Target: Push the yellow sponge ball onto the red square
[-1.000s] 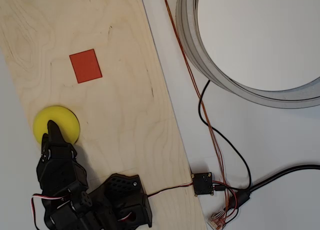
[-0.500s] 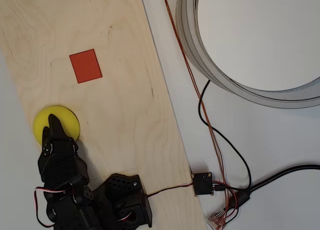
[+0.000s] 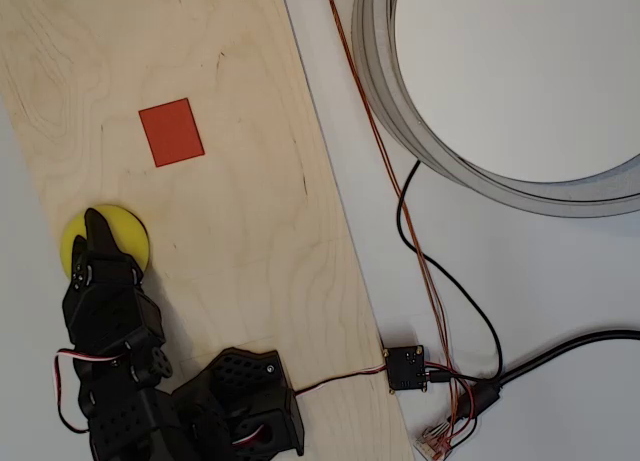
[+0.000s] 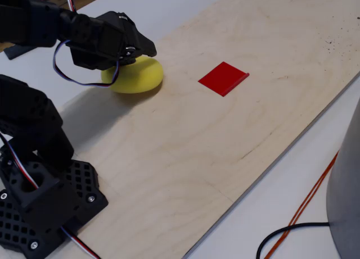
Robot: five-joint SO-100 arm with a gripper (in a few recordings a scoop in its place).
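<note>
The yellow sponge ball (image 3: 118, 236) is sitting on the wooden board (image 3: 230, 181), close to the board's left edge in the overhead view, well apart from the red square (image 3: 171, 132); seen from above, the square is lying up and slightly to the right of the ball. The black gripper (image 3: 92, 224) is reaching over the ball from below in that view, its tip covering the ball's left part, so that most of the visible yellow is showing to the right of the fingers. In the fixed view the gripper (image 4: 135, 50) is resting over the ball's (image 4: 138, 76) top and near side. The jaws are partly open.

The ball is round, with no pointing direction. The red square (image 4: 223, 77) is lying flat, lined up with the board's edges, its longer side running roughly away from the ball.
</note>
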